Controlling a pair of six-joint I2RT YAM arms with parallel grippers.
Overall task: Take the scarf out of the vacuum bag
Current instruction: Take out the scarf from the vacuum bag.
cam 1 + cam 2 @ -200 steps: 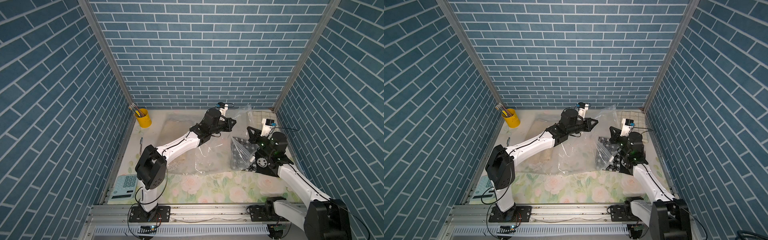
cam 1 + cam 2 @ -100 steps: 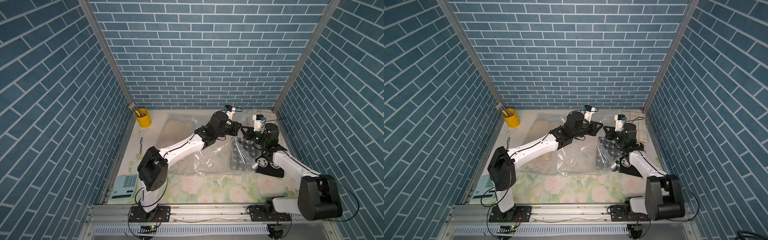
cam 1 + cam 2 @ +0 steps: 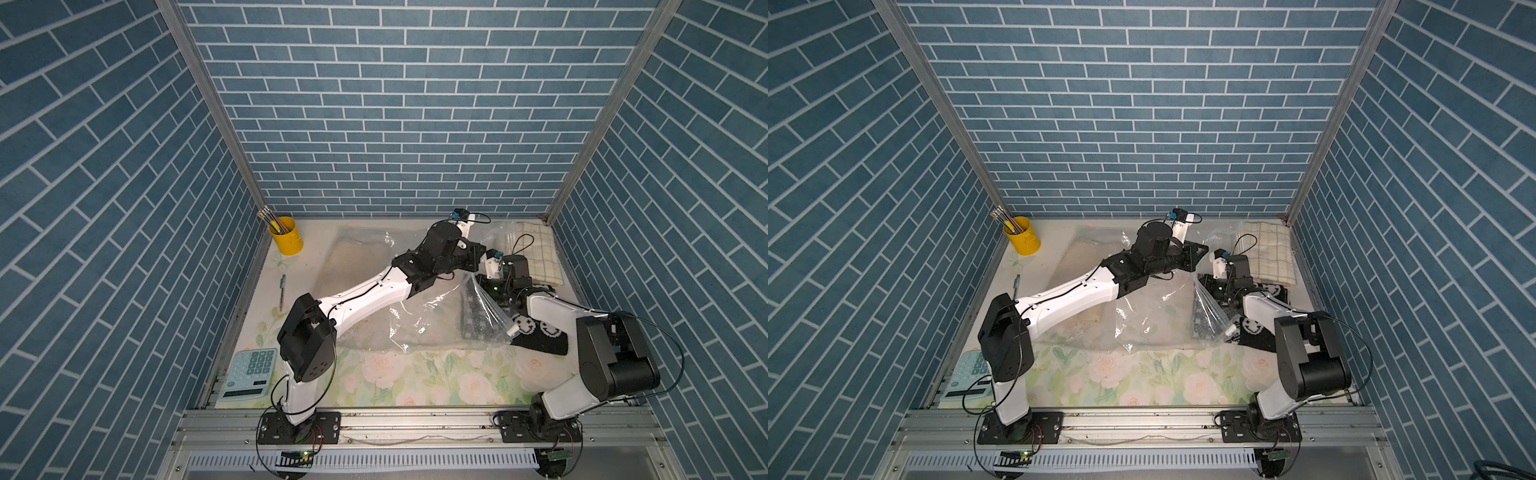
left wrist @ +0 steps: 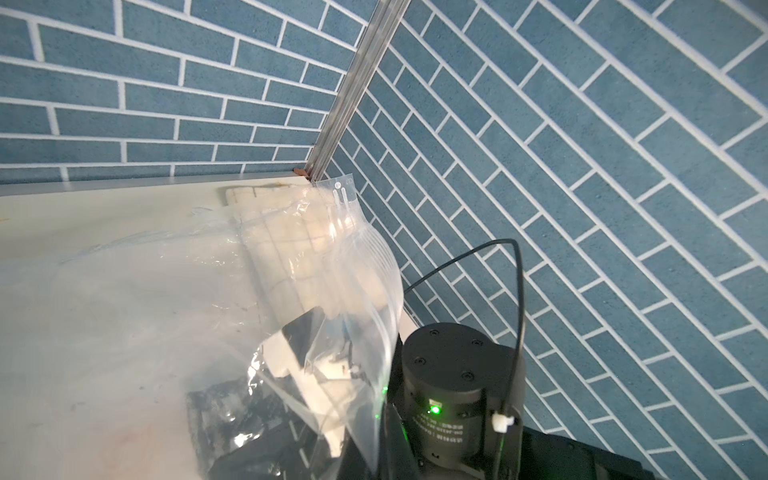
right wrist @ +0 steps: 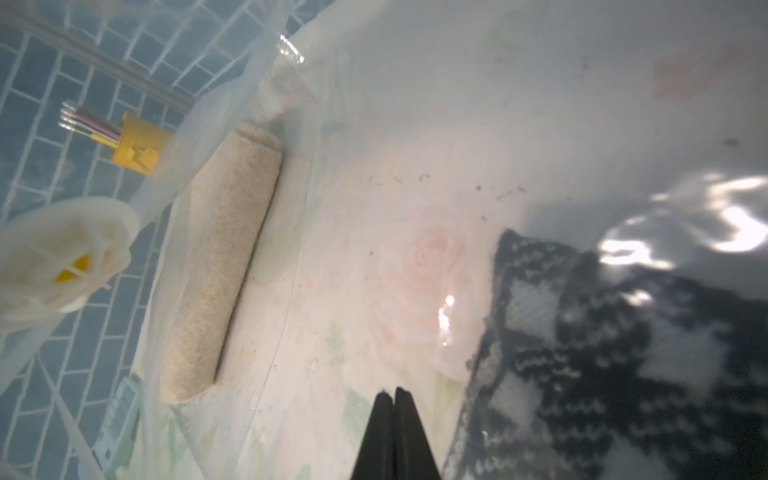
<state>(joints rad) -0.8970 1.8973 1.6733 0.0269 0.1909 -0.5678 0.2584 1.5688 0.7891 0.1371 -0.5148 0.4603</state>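
Right gripper (image 5: 393, 395) has its two black fingers pressed together, with nothing visible between them. It reaches inside the vacuum bag (image 3: 419, 316), and its tips are above the floral table (image 3: 415, 374), just beside the scarf (image 5: 602, 353). The hazy film makes it hard to tell whether the tips touch the knit.

The left gripper (image 3: 480, 251) is also closed and is held off the table toward the far right corner. The bag's zip-track mouth edge (image 4: 357, 266) stands upright there. The fingertips are hidden, so I cannot tell whether any film is pinched between them.

The bag is large, clear and crinkly, with bright glare on its folds. It spreads from the middle of the table toward the right edge. Its round white valve cap (image 5: 62, 257) has a yellow centre. A small white slider clip (image 3: 513, 331) sits on the bag's edge toward the near right.

The scarf is black knit with a white pattern. Part of it lies under the film inside the bag (image 3: 478, 316). An end with white smiley faces (image 3: 540, 332) lies outside the bag near the table's right edge, partly under the right arm.
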